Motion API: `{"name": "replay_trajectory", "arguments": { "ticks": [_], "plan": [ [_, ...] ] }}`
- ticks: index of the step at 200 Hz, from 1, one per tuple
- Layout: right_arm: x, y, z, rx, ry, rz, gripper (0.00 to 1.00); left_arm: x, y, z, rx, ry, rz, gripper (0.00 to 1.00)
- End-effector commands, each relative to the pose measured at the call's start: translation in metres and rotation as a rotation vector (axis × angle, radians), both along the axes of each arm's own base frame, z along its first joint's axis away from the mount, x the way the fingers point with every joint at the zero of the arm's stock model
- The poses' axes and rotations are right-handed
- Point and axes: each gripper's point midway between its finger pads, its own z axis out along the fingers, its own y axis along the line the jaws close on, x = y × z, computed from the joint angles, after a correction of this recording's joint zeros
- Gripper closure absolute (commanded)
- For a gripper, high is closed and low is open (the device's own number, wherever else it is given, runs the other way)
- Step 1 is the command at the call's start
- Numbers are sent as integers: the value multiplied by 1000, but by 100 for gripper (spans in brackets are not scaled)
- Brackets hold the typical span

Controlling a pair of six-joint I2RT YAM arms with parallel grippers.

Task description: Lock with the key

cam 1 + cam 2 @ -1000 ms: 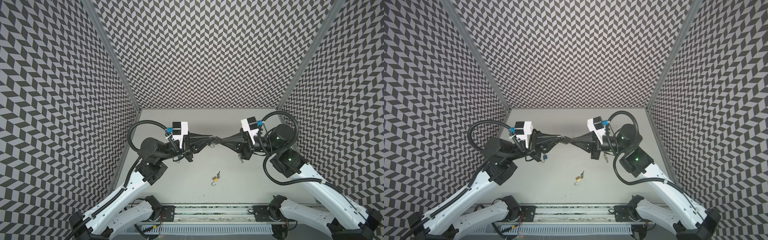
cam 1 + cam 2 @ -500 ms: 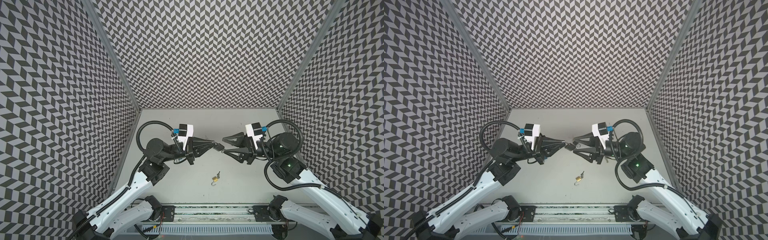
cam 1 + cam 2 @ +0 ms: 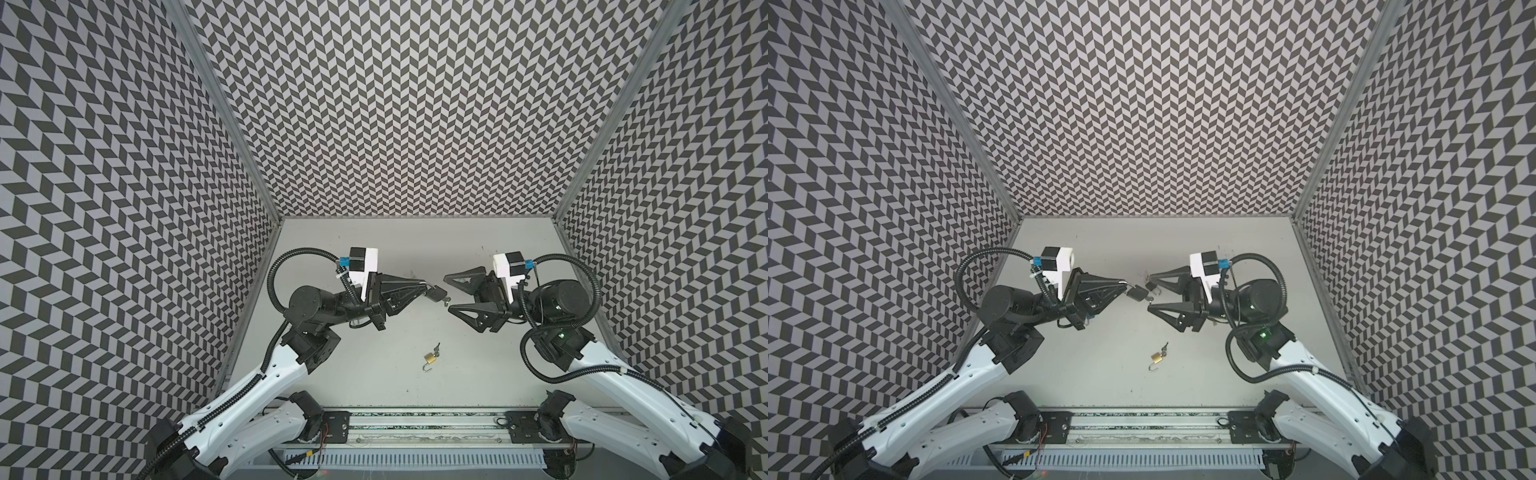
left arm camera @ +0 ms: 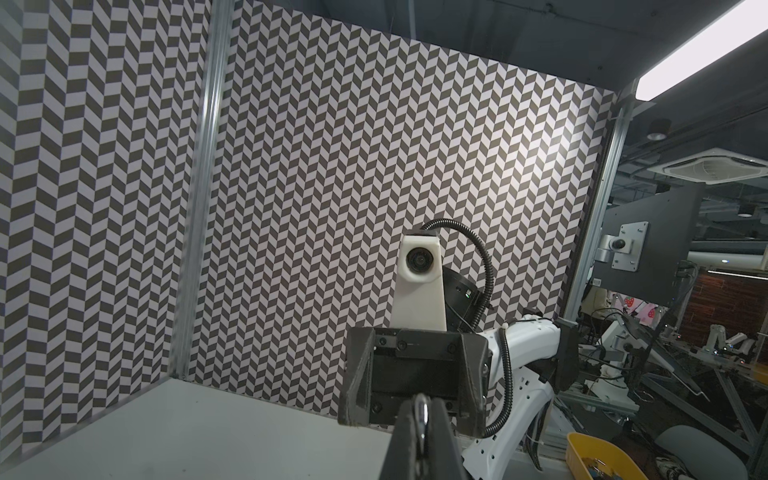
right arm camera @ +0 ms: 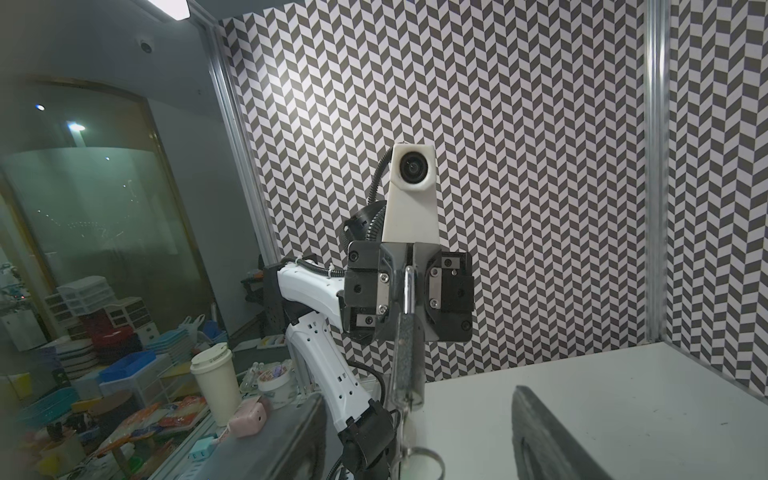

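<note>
Padlock, small, black and metal, is pinched by its loop in the tight-closed left pincer. Its silver key points to 4 o'clock, between the wide-apart jaws of the right pincer. That arm is nearest.

both top views are bright and evenly lit from above the table, with only faint, soft shadows on it below the arms. the chevron walls bow outward toward the frame corners. high above the table a ceiling strip lamp burns out white and throws a glare patch on those walls. the black padlock, high over the table, is blurred; wrist-view corners darken.
</note>
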Motion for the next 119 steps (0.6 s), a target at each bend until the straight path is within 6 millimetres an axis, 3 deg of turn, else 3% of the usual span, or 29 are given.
{"name": "replay_trajectory", "arguments": {
  "ticks": [1, 47, 91, 119],
  "plan": [
    [-14, -1, 26, 97, -59, 43, 31, -7, 9, 21, -92, -25, -1, 100],
    [-5, 7, 23, 149, -4, 40, 38, -8, 6, 22, -99, -24, -18, 100],
    [-10, 9, 24, 172, 11, 81, 47, -7, 5, 20, -98, -20, -15, 100],
    [-12, 11, 25, 174, 12, 94, 59, -7, 5, 19, -99, -19, -14, 100]
  ]
}}
